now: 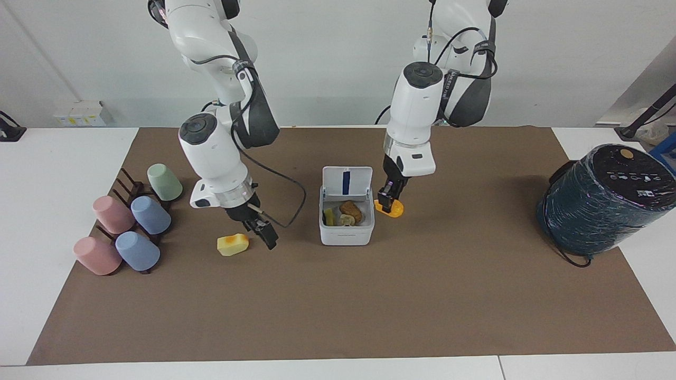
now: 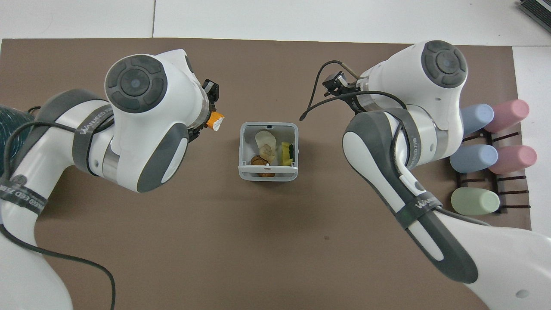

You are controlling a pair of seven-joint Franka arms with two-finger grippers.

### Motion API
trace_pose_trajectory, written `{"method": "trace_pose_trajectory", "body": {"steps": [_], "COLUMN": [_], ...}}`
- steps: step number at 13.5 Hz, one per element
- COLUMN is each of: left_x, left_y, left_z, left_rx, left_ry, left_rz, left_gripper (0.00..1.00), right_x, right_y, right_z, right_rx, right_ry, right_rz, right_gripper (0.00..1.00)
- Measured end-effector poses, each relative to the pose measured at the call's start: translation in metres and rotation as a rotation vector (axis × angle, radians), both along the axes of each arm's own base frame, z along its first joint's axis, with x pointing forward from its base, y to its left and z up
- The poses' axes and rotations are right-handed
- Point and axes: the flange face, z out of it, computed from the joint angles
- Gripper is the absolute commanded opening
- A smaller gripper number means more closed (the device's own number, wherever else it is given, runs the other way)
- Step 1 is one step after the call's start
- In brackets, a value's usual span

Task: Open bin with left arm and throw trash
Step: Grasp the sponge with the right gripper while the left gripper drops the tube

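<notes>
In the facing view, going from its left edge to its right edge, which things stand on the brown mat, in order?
Pastel cups → yellow block → white bin → orange lump, held in the left gripper → dark teal cylinder.

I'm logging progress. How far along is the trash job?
Done: the bin stands open, lid up, with several lumps inside. In hand: the left hand holds the orange lump beside the bin. Left: that lump, and the yellow block on the mat, beside which the open right hand hangs.
</notes>
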Motion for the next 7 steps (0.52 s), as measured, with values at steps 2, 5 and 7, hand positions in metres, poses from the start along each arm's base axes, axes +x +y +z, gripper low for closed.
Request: {"method": "trace_pose_trajectory", "body": {"steps": [2, 5, 7], "left_x": [-0.015, -0.024, -0.023], "left_y": [-0.023, -0.036, -0.036], "left_z": [0.000, 0.000, 0.000], "left_rx": [-0.010, 0.000, 0.011], "left_ry": [0.005, -0.007, -0.024], "left_rz": [-0.126, -0.370, -0.470], "left_gripper": [0.07, 0.09, 0.19], "right_x": [-0.018, -0.045, -0.061], "right_y": [-0.019, -0.034, -0.049], "right_z": [-0.027, -0.046, -0.062], "right_rx": [-0.009, -0.023, -0.032], "right_ry": [0.011, 0.063, 0.103], "right_rz": [-0.029, -0.045, -0.065], "right_gripper": [1.00, 1.00, 1.00]}}
